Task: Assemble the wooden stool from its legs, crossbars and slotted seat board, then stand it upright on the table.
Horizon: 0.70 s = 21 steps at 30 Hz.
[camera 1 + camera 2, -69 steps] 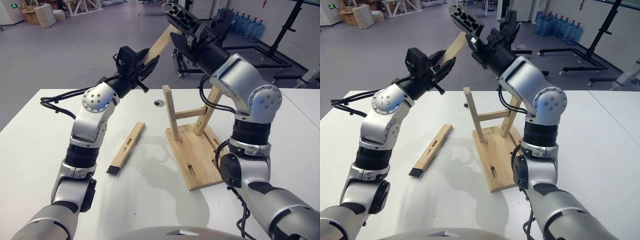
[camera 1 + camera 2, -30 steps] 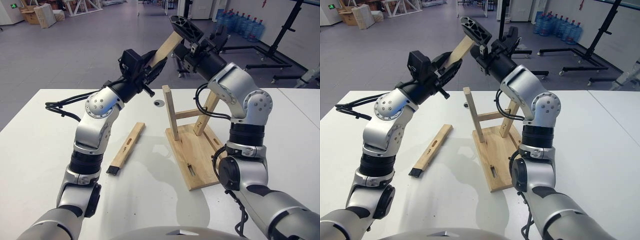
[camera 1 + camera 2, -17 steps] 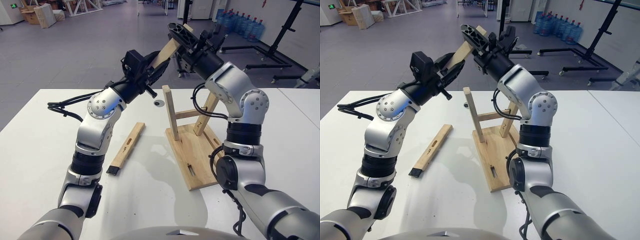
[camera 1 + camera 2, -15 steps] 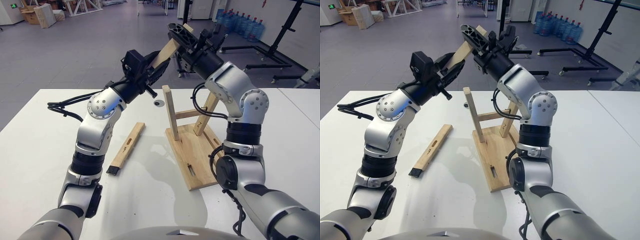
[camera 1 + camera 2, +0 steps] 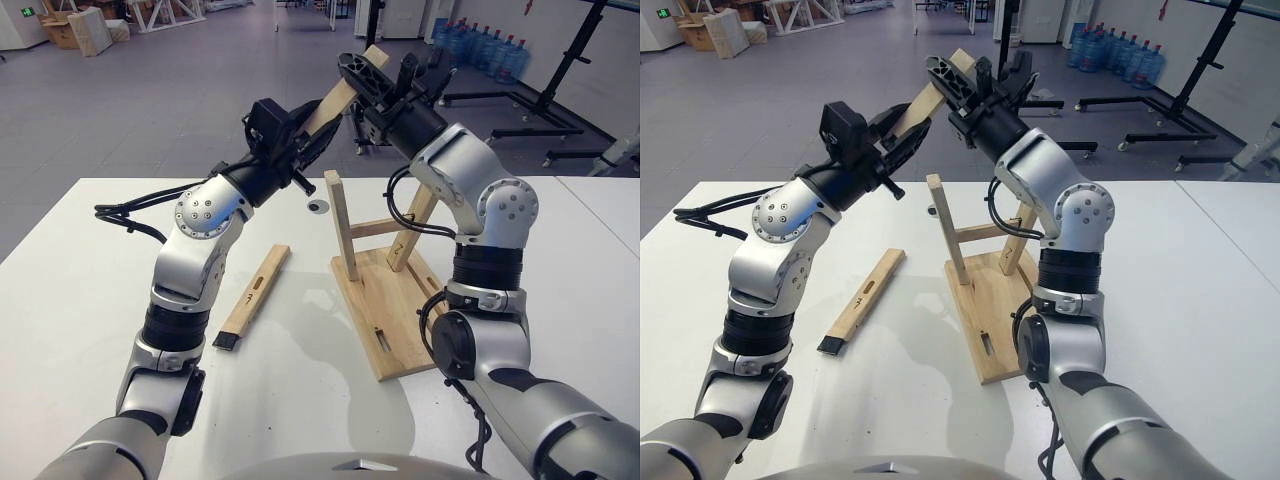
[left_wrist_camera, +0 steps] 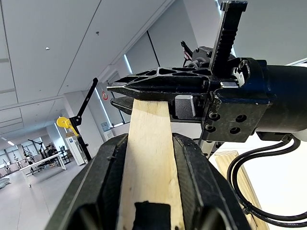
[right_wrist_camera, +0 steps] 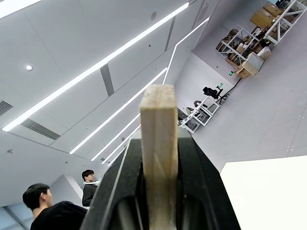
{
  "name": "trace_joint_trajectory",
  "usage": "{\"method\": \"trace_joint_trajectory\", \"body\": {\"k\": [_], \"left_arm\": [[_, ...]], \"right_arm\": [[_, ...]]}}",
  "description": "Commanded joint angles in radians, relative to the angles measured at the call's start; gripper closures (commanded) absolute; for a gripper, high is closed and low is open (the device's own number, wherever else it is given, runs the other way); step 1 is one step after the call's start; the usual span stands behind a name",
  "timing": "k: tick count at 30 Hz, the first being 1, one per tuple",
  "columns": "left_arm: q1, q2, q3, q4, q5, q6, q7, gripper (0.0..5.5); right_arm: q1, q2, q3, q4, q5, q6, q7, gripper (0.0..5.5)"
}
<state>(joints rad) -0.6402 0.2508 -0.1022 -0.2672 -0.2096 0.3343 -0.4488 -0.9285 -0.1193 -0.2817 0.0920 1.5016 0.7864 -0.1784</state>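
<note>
Left gripper (image 5: 310, 125) and right gripper (image 5: 362, 72) both clamp one wooden leg (image 5: 340, 96) aloft; half-built stool (image 5: 385, 310) lies on table (image 5: 80, 300).

The eye views look from the head, forward and down onto the worktop (image 5: 80, 300) from some way back, sharing almost one scene. The wrist views sit close behind the left hand (image 6: 149, 140) and right hand (image 7: 158, 143). They face upward toward the ceiling (image 7: 72, 48) and share the leg (image 6: 146, 120).

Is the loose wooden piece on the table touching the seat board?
No, bare table shows between the loose piece and the seat board.
</note>
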Motion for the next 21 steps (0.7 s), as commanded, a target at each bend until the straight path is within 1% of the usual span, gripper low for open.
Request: {"method": "trace_joint_trajectory", "body": {"k": [1,5,9,13,17,19,21], "left_arm": [[0.012,-0.018,-0.009,-0.001,-0.023,0.067,0.004,3.74],[0.046,-0.021,0.025,-0.055,-0.055,0.118,0.028,3.13],[0.139,0.028,0.05,-0.141,-0.074,0.172,0.018,2.51],[0.176,0.068,0.048,-0.155,-0.08,0.19,-0.013,2.0],[0.215,0.128,0.068,-0.181,-0.112,0.226,-0.061,1.42],[0.244,0.144,0.145,-0.201,-0.18,0.258,-0.069,1.14],[0.24,0.144,0.287,-0.195,-0.3,0.312,-0.049,0.95]], "right_arm": [[0.012,-0.017,0.005,-0.035,-0.046,0.003,0.026,5.11],[0.016,-0.008,0.003,-0.04,-0.088,-0.011,0.049,5.11],[-0.011,-0.017,-0.031,-0.019,-0.122,-0.046,0.069,5.11],[-0.015,-0.022,-0.048,-0.031,-0.152,-0.071,0.072,5.11],[-0.019,-0.084,-0.097,-0.037,-0.167,-0.086,0.076,5.11],[-0.016,-0.139,-0.121,-0.065,-0.172,-0.077,0.08,5.11],[-0.002,-0.236,-0.168,-0.119,-0.156,-0.054,0.089,5.11]]}}
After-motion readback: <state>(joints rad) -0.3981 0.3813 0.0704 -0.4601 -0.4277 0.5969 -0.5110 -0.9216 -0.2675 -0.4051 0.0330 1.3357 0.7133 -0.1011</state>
